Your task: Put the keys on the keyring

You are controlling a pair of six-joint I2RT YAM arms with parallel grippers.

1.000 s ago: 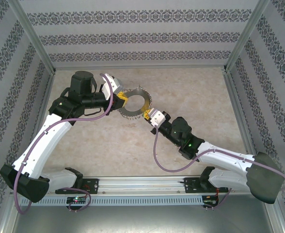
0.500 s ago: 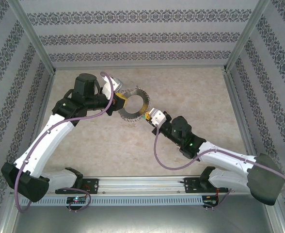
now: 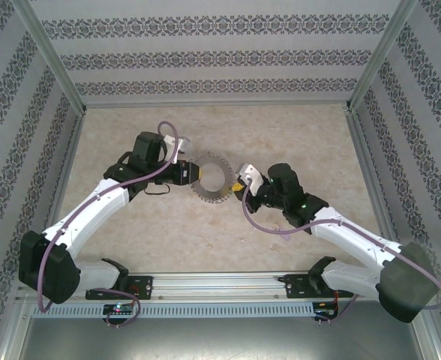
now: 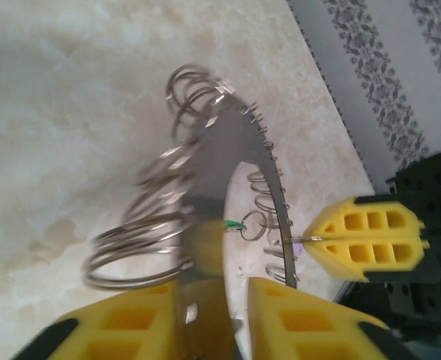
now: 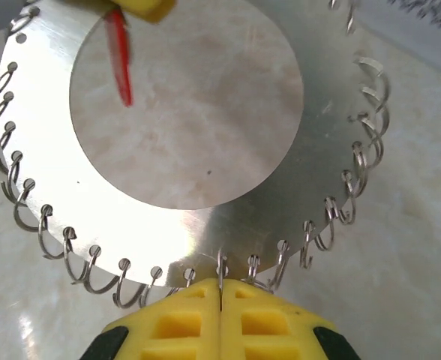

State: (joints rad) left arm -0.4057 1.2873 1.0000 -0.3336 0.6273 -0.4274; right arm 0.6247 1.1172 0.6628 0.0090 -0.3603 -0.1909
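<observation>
The keyring point(image 3: 204, 190), a flat grey ring fringed with wire loops, hangs tilted above the table between both grippers. My right gripper point(image 5: 220, 289) is shut on one wire loop at the keyring point(image 5: 205, 225) rim; its yellow tips also show in the left wrist view point(image 4: 318, 240). My left gripper point(image 4: 220, 289) straddles the opposite rim of the keyring point(image 4: 220, 157), with a gap between the plate and one finger. A red key tag point(image 5: 120, 60) shows through the central hole, below a left fingertip point(image 5: 142, 7). A green tag point(image 4: 235, 224) hangs on a small loop.
The beige marbled table point(image 3: 295, 135) is walled by patterned panels point(image 3: 415, 112) and aluminium posts point(image 3: 63, 90). A metal rail point(image 3: 220, 285) with both arm bases runs along the near edge.
Both arms drew in and the keyring came nearer to the bases, tipping more upright. The left jaws have parted from the ring's plate. The right gripper stays shut on its loop.
</observation>
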